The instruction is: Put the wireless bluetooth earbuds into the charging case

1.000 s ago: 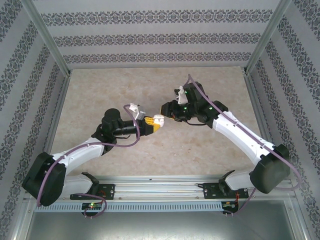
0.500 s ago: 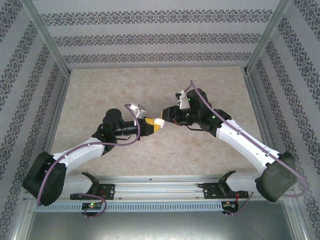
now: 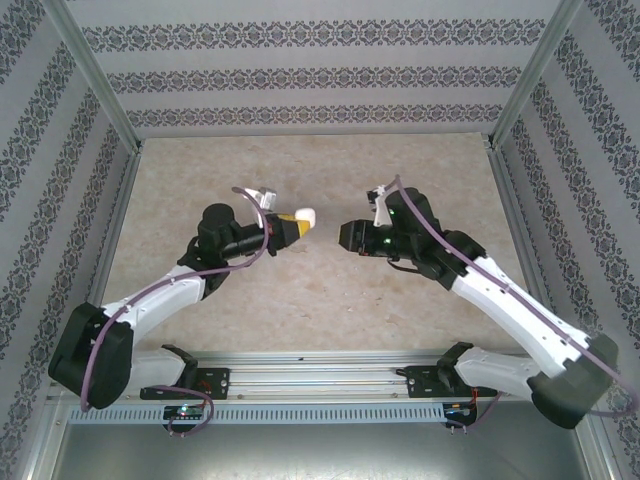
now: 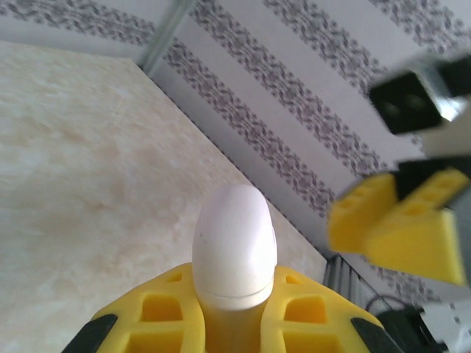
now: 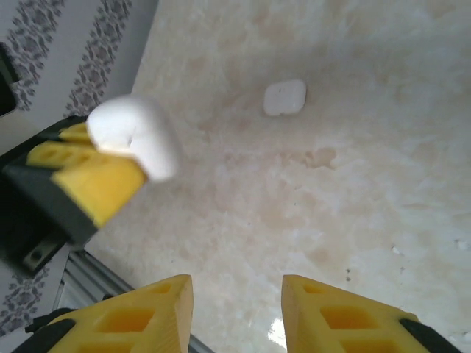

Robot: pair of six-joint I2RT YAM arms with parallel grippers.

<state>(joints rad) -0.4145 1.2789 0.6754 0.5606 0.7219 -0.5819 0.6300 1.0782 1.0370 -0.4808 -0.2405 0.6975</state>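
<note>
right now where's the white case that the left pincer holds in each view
Top external: white case just left of centre, at the left pincer's tip.
Left wrist: the case bottom centre, close up.
Right wrist: the case upper left, blurred.
Shared landmark: the beige marbled table behind it.

A pale beige, marble-veined tabletop (image 3: 300, 165) fills the enclosure floor, evenly lit, with faint darker blotches in the right wrist view. Three walls close it in: the back wall (image 3: 320, 70), left wall (image 3: 50, 140) and right wall (image 3: 595, 130), all light grey with dark ornamental bands running along them. Bare aluminium posts (image 3: 95, 75) rise at the two far corners. Along the near edge lies a metal rail (image 3: 320, 372), then a slotted strip (image 3: 320, 412) and a plain grey sheet (image 3: 320, 450).
</note>
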